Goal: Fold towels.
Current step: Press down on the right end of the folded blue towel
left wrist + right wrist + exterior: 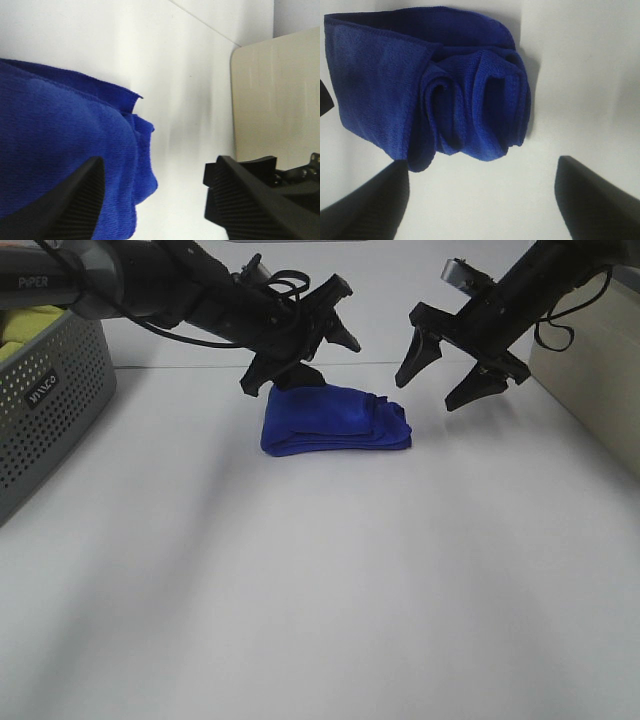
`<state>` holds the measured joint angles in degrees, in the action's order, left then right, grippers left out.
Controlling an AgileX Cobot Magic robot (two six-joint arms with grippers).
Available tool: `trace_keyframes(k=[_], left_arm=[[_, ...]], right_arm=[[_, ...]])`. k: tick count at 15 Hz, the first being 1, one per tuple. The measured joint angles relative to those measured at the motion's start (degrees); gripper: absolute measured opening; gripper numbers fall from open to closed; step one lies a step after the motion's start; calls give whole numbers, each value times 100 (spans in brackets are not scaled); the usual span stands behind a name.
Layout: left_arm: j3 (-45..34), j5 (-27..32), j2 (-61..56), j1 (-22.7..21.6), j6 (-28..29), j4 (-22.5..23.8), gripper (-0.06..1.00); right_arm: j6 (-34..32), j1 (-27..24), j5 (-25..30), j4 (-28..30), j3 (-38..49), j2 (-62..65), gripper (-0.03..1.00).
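Blue plush towel lies as a compact bundle on the white table, in the upper middle of the high view, just below and between the two grippers. It is folded over more than once. The right wrist view shows one flat outer layer wrapped over several rounded loops of cloth at one end, so the stack is thick and not quite square, with the edges a little out of line. No tag shows in any view. The left gripper hangs right over the towel's left end with its jaws spread wide. In the left wrist view one finger sits in front of the cloth and the other over bare table, and nothing is pinched between them. The right gripper hovers just off the towel's right end, its jaws also spread and empty, and both its fingers frame the bundle from a little way off in the right wrist view. Whether the left finger touches the pile is hard to tell from these angles. My reading is that the main folds are made and the towel is set down. What may be left is squaring the loose loops or pressing the stack flat. The grey basket at the left edge holds only a yellow-green cloth.
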<state>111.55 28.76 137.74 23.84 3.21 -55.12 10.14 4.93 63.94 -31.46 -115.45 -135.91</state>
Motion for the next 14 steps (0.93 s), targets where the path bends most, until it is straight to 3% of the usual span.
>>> trace_keyframes(k=[2, 4, 7, 10, 11, 14], left_arm=[[0, -143, -40, -69, -550, -395, 62], [0, -143, -103, -178, -865, -390, 62], [0, -34, -395, -647, -1719, -355, 62], [0, 229, -602, -985, -1937, -92, 62], [0, 458, -665, -1060, -1954, 6, 62], [0, 625, -665, -1060, -1954, 97, 62]], right_arm=[[17, 0, 166, -390, 0, 0, 75], [115, 0, 252, -619, 0, 17, 75], [647, 241, 355, -1576, 0, 132, 75], [1266, 745, 143, -2252, 0, 57, 75], [1633, 808, -155, -2979, 0, -223, 75], [1988, 613, -252, -3535, 0, -785, 75]])
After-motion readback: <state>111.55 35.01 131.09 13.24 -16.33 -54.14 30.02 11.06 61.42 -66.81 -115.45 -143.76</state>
